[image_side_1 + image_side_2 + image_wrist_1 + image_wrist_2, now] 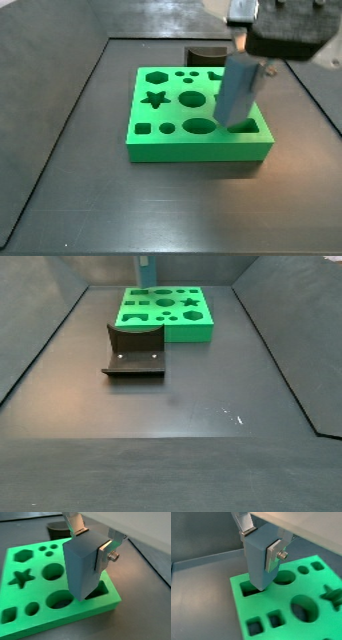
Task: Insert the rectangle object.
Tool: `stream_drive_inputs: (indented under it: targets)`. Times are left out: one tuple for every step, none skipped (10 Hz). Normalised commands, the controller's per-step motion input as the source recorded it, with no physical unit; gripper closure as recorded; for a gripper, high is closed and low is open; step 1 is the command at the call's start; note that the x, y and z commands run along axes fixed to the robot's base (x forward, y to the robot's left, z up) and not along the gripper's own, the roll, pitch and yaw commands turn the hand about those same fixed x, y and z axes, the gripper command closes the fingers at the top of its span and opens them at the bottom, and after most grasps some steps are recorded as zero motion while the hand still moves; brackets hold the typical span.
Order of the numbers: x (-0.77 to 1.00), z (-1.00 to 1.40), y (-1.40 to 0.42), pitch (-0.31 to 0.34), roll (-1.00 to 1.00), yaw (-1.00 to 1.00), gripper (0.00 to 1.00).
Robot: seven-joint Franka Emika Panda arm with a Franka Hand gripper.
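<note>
Gripper (94,540) clamped on rectangle object (83,567), lower end just above green block (20,619) corner slot (slightly tilted).

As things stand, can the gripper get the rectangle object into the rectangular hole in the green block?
Probably yes: the gripper holds the rectangle object with its lower end already at the corner hole of the green block; nothing blocks it.

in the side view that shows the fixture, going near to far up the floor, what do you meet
fixture → green block → rectangle object, upright at the block's far corner, its top out of frame so the gripper holding it is not seen there; a wrist view shows the gripper clamped on it.
</note>
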Motion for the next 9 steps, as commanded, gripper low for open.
stream_drive_inputs:
  targets:
    - [0.11, -0.09, -0.15, 0.000, 0.00, -0.93, 1.00]
    - [0.00, -0.07, -0.06, 0.000, 0.00, -1.00, 1.00]
    - [0.00, -0.07, -0.03, 0.000, 0.00, -1.00, 1.00]
    - [0.00, -0.09, 0.00, 0.000, 0.02, -1.00, 1.00]
    - [0.00, -0.12, 0.00, 0.000, 0.03, -1.00, 1.00]
    - [0.35, -0.12, -0.01, 0.000, 0.05, -0.77, 1.00]
    - [0.59, -0.20, -0.20, 0.000, 0.12, -0.44, 1.00]
    - [0.00, -0.21, -0.16, 0.049, 0.11, 0.00, 1.00]
    - [0.11, -0.18, 0.00, 0.034, 0.07, 0.00, 1.00]
